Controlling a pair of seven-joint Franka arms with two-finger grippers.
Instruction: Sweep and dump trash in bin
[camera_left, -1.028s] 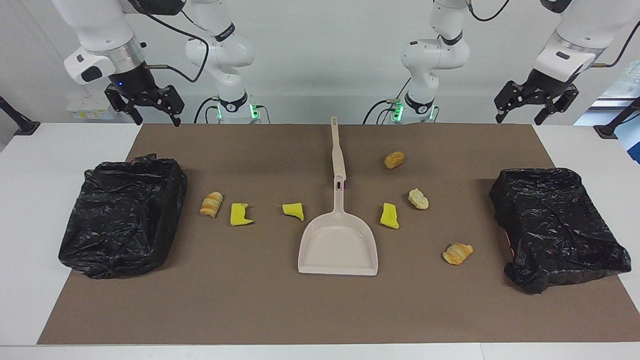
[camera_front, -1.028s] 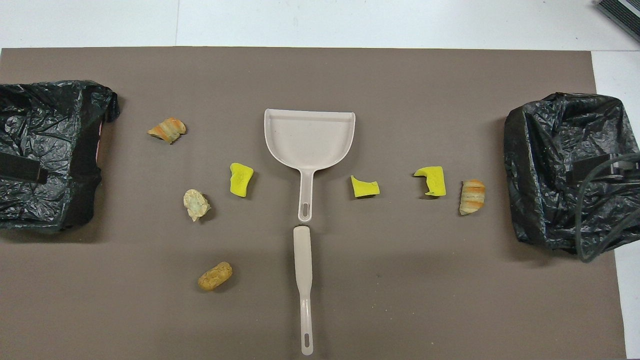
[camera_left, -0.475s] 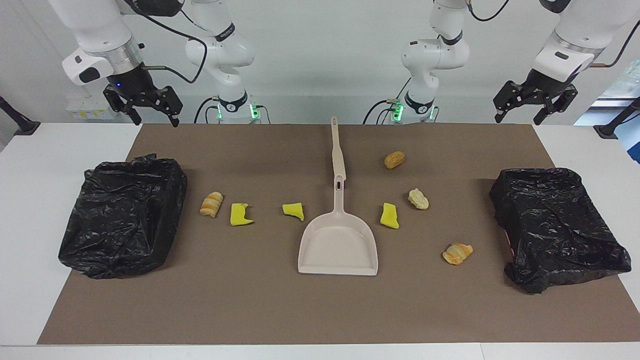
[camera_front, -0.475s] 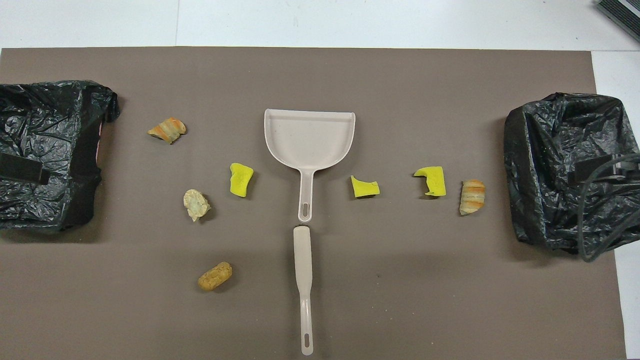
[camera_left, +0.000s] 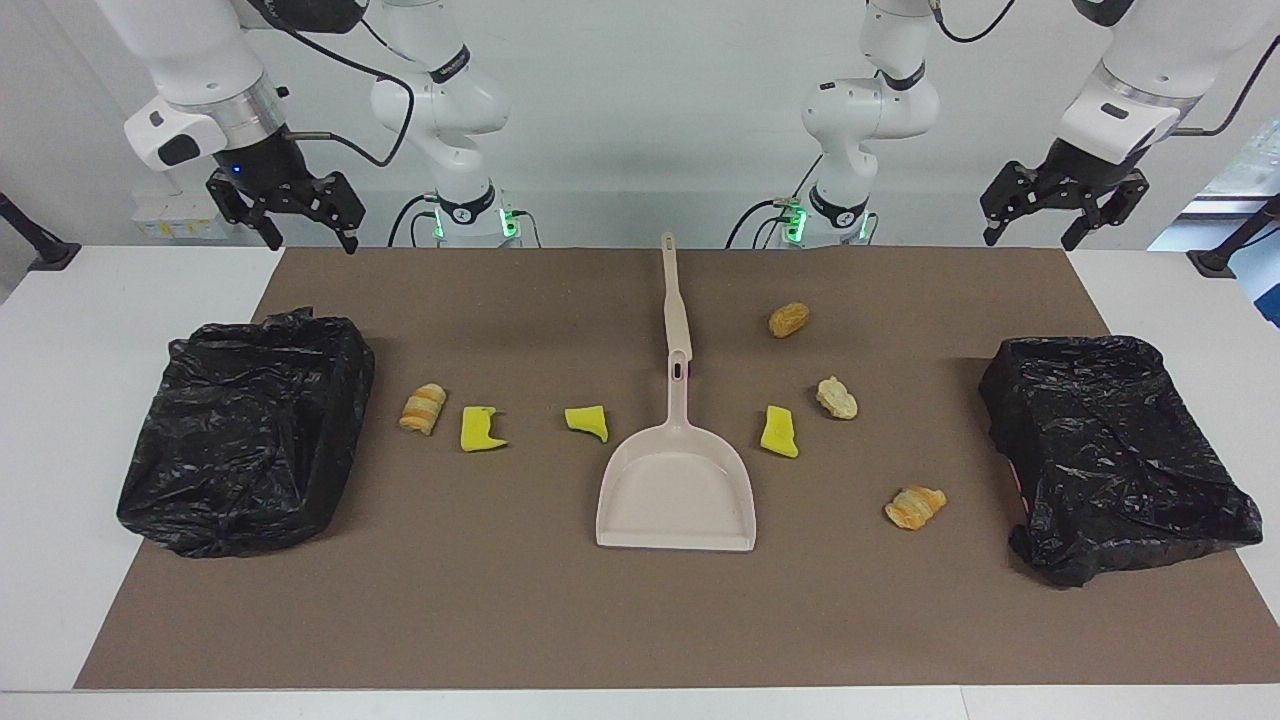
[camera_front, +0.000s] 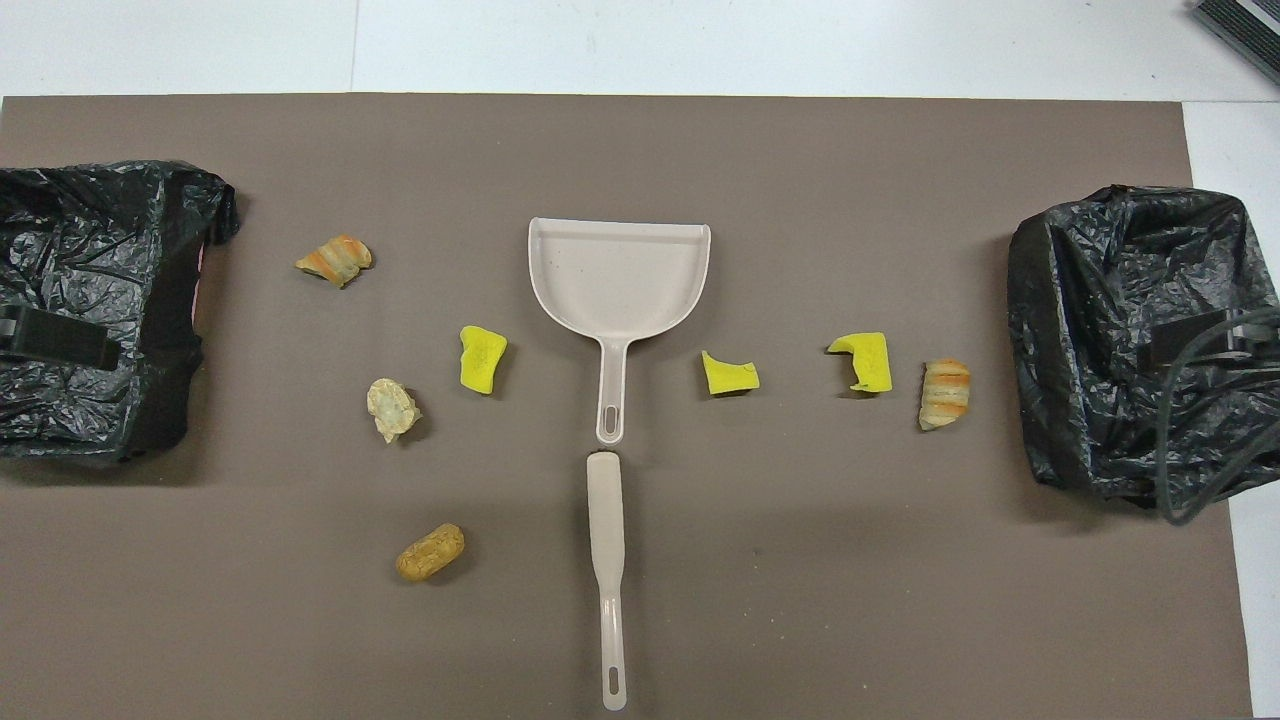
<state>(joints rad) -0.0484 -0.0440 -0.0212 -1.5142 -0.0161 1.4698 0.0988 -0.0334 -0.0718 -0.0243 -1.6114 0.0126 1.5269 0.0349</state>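
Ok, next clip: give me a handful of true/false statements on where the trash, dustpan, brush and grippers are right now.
1. The dustpan is empty. True.
2. The brush lies inside the dustpan. False: it lies on the mat, nearer to the robots, end to end with the dustpan's handle.
3. Three yellow scraps lie on the mat: one toward the left arm's end, two toward the right arm's end. True.
4. The left gripper holds the brush. False: it hangs open and empty above the table's edge, by its own end.
5. The right gripper is open and holds nothing. True.
6. The striped roll sits in the black bin. False: it lies on the mat beside that bin.
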